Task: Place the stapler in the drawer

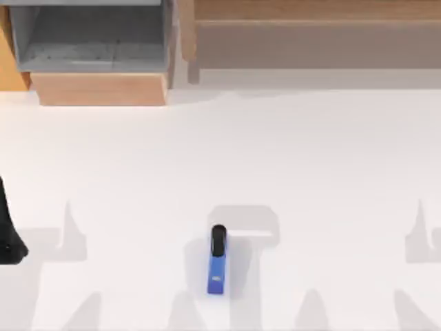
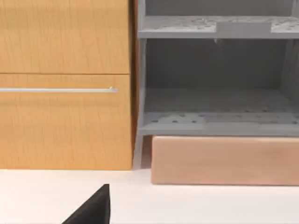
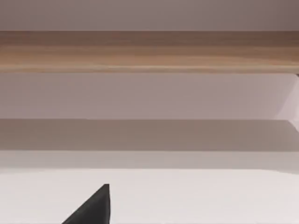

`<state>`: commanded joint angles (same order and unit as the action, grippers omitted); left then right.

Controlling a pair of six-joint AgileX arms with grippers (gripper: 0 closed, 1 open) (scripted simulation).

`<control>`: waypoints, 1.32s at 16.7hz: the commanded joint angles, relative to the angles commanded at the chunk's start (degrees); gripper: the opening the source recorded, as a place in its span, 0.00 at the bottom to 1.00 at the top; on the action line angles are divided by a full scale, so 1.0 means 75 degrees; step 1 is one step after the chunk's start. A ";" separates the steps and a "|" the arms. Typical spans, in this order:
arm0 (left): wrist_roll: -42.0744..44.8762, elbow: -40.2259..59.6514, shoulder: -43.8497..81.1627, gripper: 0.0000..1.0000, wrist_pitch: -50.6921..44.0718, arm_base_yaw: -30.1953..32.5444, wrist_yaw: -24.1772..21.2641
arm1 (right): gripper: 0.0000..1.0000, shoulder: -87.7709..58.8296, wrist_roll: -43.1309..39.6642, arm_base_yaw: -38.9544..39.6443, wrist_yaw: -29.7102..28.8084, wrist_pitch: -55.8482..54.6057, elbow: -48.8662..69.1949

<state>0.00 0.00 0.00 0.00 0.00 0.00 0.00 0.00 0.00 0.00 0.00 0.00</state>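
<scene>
The stapler [image 1: 217,265], a small blue bar with a black rounded end, lies on the white table near its front edge, at the middle, with the black end pointing to the back. The drawer [image 1: 103,88] stands shut at the back left, beside an open grey shelf unit with a light tan base. My left gripper [image 1: 10,245] is at the table's left edge, far left of the stapler and in front of the drawer. In the left wrist view a black part of it [image 2: 93,210] faces the drawer [image 2: 224,161]. A black part of my right gripper [image 3: 93,210] faces the cabinet.
A wide brown wooden cabinet [image 1: 310,34] runs along the back right, also seen as a cabinet [image 3: 149,51] in the right wrist view. An orange wooden front with a thin metal handle [image 2: 60,89] belongs to the drawer. White table [image 1: 310,158] stretches between stapler and drawer.
</scene>
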 joint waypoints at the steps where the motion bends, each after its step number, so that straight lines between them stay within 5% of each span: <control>1: 0.0000 0.0000 0.0000 1.00 0.0000 0.0000 0.0000 | 1.00 0.0000 0.0000 0.0000 0.0000 0.0000 0.0000; 9: 0.1431 0.0980 0.1984 1.00 0.1091 -0.0239 -0.0509 | 1.00 0.0000 0.0000 0.0000 0.0000 0.0000 0.0000; 22: 0.7704 0.5362 1.1054 1.00 0.5874 -0.1874 -0.2301 | 1.00 0.0000 0.0000 0.0000 0.0000 0.0000 0.0000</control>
<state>57.78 40.22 82.91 44.05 -14.06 -17.26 0.00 0.00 0.00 0.00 0.00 0.00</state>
